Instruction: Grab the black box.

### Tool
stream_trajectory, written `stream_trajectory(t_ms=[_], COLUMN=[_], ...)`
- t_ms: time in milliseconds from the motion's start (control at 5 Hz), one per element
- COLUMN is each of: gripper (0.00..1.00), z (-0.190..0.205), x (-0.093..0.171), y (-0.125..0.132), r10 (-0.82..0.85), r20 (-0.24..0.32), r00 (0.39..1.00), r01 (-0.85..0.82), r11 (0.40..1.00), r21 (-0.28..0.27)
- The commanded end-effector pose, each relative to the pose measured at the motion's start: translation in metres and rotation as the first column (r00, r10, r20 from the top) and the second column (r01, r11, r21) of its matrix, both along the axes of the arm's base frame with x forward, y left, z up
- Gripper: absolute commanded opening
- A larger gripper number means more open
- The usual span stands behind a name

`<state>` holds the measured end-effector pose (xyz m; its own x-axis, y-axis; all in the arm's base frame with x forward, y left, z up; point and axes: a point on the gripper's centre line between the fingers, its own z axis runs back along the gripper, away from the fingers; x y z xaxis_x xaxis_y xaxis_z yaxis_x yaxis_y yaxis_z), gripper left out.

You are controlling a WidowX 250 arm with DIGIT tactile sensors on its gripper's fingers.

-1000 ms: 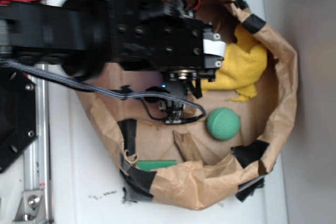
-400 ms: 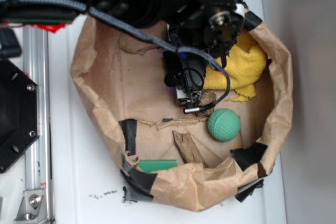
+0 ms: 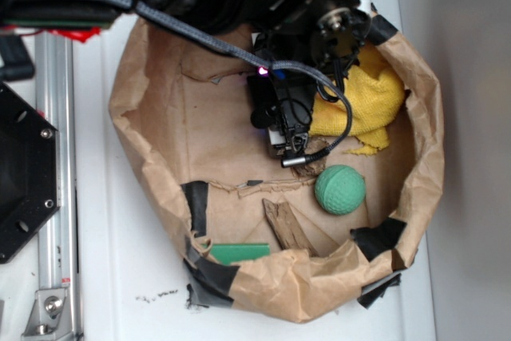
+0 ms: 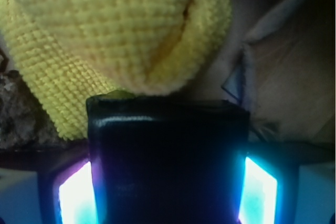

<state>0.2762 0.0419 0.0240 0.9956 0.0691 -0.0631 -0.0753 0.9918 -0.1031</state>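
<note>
gripper (image 4: 168, 182) fingers, by my reading, sat closed against both sides of the glossy black box (image 4: 167, 156), beside the yellow knitted cloth (image 4: 121, 30).

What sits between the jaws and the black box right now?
Nothing: in the wrist view the black box fills the gap between the jaws, with the yellow cloth just beyond it.

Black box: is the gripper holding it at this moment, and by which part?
The black box sits between the jaws, which flank its two opposite side edges. Whether they actually clamp it cannot be told.
</note>
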Motion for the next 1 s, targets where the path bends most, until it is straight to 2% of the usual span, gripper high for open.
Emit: stream_trajectory(t_ms=[0, 200, 400, 600, 800], gripper=[0.0, 0.0, 0.0, 0.0, 0.0], z=[0.083, 0.133, 0.146, 0.161, 0.155], x=[-0.026, -0.028, -0.027, -0.026, -0.02], y=[-0.027, -0.042, -0.04, -0.031, -0.036], r10=[-0.038, 0.017, 0.029, 0.054, 0.033], r20=[0.241, 0.305, 0.284, 0.293, 0.246], r00=[0.97, 0.952, 0.958, 0.955, 0.969], r01=[0.014, -0.044, -0.053, -0.08, -0.061], r11=[0.995, 0.996, 0.996, 0.994, 0.993], r21=[0.1, 0.081, 0.077, 0.078, 0.104])
